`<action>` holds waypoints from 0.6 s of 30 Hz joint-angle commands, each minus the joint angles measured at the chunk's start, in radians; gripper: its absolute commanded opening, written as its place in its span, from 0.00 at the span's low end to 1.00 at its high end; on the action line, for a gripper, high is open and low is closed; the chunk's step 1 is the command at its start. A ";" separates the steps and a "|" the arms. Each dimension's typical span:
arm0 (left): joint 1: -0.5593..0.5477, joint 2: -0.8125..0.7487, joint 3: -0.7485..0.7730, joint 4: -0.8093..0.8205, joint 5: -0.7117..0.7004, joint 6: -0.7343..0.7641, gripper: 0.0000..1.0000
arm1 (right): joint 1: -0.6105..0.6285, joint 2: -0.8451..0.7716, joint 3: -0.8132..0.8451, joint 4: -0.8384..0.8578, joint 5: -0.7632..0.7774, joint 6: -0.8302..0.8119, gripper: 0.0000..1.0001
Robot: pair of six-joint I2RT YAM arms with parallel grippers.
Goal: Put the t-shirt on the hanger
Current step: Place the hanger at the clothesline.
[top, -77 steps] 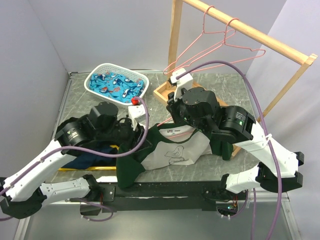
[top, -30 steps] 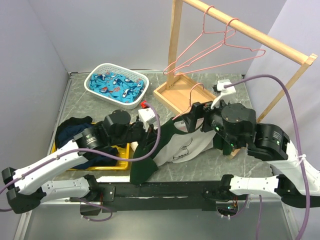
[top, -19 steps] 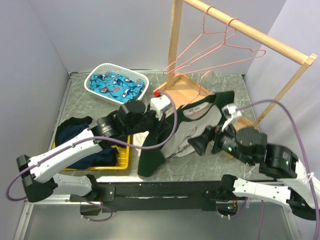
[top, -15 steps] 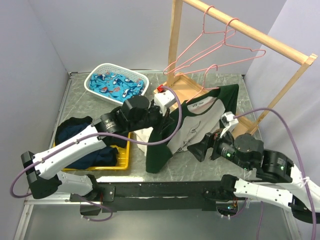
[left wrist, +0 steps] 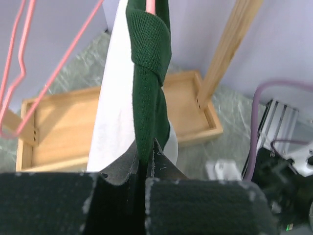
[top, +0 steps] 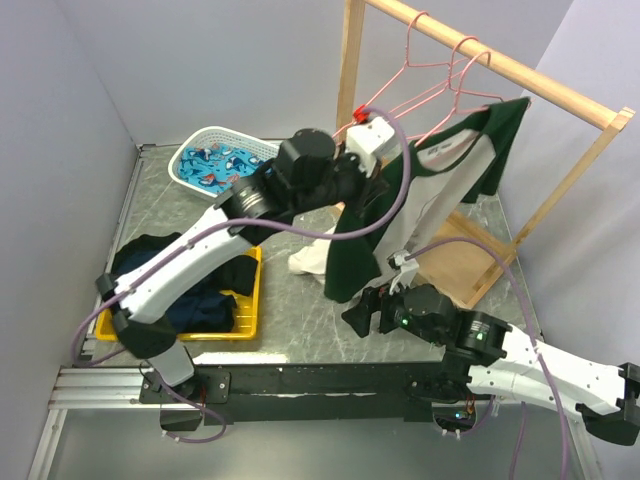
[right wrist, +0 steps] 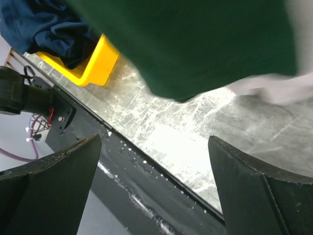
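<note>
Landmark: a wooden rail frame (top: 500, 65) stands on the far right part of the counter (top: 300, 310). It has a slanting top rail, upright posts and a shallow wooden tray (left wrist: 63, 127) as its base.

T-shirt: the t-shirt (top: 445, 180) has a white body with dark green sleeves. It hangs lifted just below the frame's top rail. One green sleeve is up beside the rail, and the other droops toward the counter in front of the frame's base.

Hanger: in the left wrist view, the pink wire of the hanger (left wrist: 149, 4) runs down into the green collar. How far it sits inside the shirt cannot be told.

Other hangers: pink wire hangers (top: 400, 100) hook over the top rail, toward the frame's far post.

Left pincer: the left pincer (left wrist: 145, 159) is raised in front of the frame's far post. It is clenched on a fold of the t-shirt's green collar.

Right pincer: the right pincer (right wrist: 154, 142) sits low at the counter's near edge, in front of the frame's base. Its fingers are spread wide with nothing between them, and the drooping green sleeve hangs just above.

Basket: a white basket (top: 190, 150) holding a blue fish-patterned cloth (top: 235, 170) sits well left of the frame, at the far side.

Yellow tray: a yellow tray (top: 245, 310) lies well left of the frame, at the near side. A navy garment (top: 150, 255) is heaped in it and spills over its edge.
</note>
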 commanded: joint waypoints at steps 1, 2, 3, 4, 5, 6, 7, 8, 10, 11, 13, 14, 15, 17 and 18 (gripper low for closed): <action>-0.002 0.116 0.229 0.007 0.008 0.019 0.01 | 0.000 -0.029 -0.067 0.201 0.007 -0.017 0.98; -0.002 0.137 0.262 0.003 0.013 0.016 0.01 | 0.000 -0.038 -0.078 0.211 0.006 -0.018 0.97; -0.002 0.172 0.312 0.003 0.019 0.013 0.01 | 0.000 -0.041 -0.087 0.220 0.010 -0.023 0.97; -0.002 0.186 0.329 0.012 0.025 0.008 0.01 | 0.000 -0.044 -0.104 0.223 0.012 -0.021 0.97; -0.002 0.197 0.342 0.018 0.033 0.005 0.01 | 0.000 -0.050 -0.114 0.229 0.010 -0.020 0.96; -0.002 0.223 0.368 0.021 0.035 0.000 0.01 | 0.000 -0.052 -0.124 0.235 0.013 -0.018 0.96; -0.002 0.237 0.380 0.024 0.041 -0.003 0.01 | -0.002 -0.052 -0.136 0.234 0.016 -0.015 0.96; -0.002 0.249 0.392 0.029 0.044 -0.006 0.01 | -0.001 -0.047 -0.138 0.232 0.018 -0.014 0.96; -0.002 0.280 0.418 0.039 0.045 -0.015 0.01 | 0.000 -0.045 -0.141 0.228 0.015 -0.015 0.95; -0.002 0.286 0.418 0.056 0.050 -0.018 0.01 | -0.002 -0.045 -0.142 0.229 0.015 -0.018 0.95; -0.002 0.294 0.412 0.078 0.053 -0.024 0.01 | 0.000 -0.050 -0.144 0.231 0.025 -0.023 0.95; -0.002 0.297 0.414 0.085 0.053 -0.029 0.01 | 0.000 -0.047 -0.144 0.231 0.027 -0.024 0.95; -0.002 0.301 0.415 0.098 0.054 -0.032 0.01 | 0.000 -0.044 -0.142 0.232 0.027 -0.027 0.96; -0.002 0.309 0.420 0.110 0.059 -0.037 0.01 | -0.002 -0.027 -0.141 0.237 0.022 -0.027 0.96; -0.002 0.312 0.422 0.122 0.064 -0.041 0.01 | -0.001 -0.022 -0.142 0.246 0.021 -0.027 0.96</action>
